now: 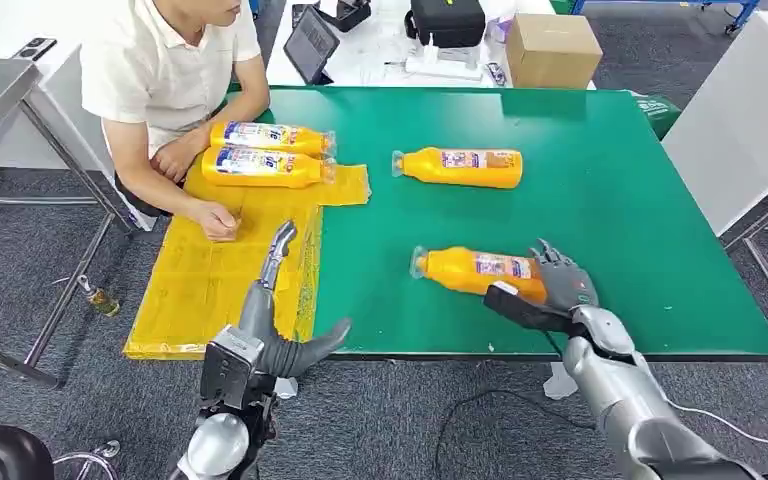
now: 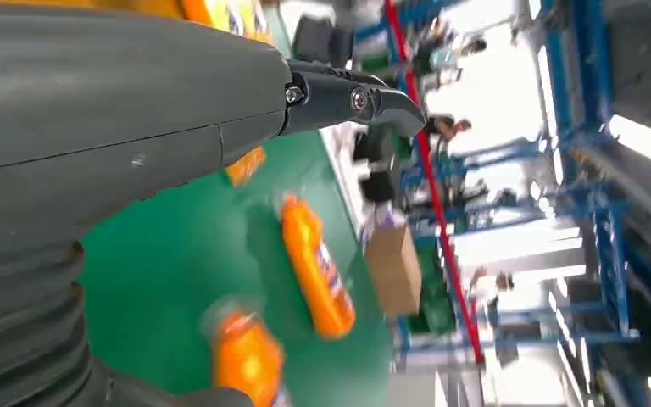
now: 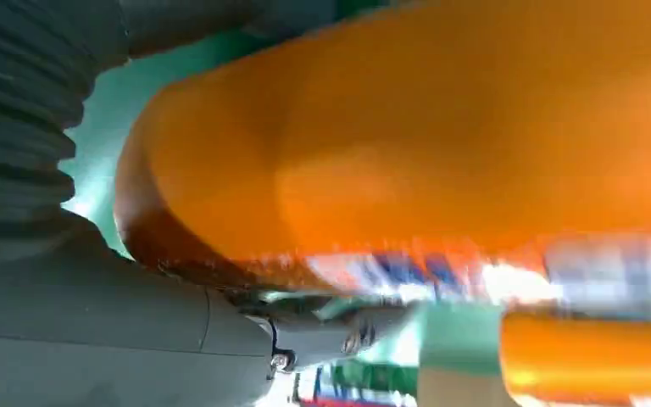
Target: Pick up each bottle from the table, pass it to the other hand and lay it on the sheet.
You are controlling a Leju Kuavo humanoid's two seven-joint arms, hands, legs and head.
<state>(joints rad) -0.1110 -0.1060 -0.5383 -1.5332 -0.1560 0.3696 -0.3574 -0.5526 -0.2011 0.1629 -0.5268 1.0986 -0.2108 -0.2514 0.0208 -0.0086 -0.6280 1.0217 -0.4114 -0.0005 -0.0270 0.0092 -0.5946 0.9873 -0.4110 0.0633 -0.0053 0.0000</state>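
Near bottle [image 1: 480, 271] is gripped at base end by right hand [image 1: 563, 290], on its side on green table [image 1: 610, 200], close to front edge; right wrist view is crowded by its orange body [image 3: 441, 136]. Left hand [image 1: 278, 325] is held open, fingers apart, over yellow sheet [image 1: 200, 280]. Far bottle [image 1: 463, 166] is seen mid-table, bare green around it. 2 bottles [image 1: 265, 152] are laid on sheet beside person [image 1: 175, 90].

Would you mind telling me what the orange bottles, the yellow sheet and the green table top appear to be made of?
Orange bottles: probably glossy plastic; clear caps and printed labels show.
Yellow sheet: looks like thin plastic film or coated paper; it has fold creases and a slight sheen.
Green table top: smooth matte surface, perhaps a rubber or vinyl mat; uncertain.
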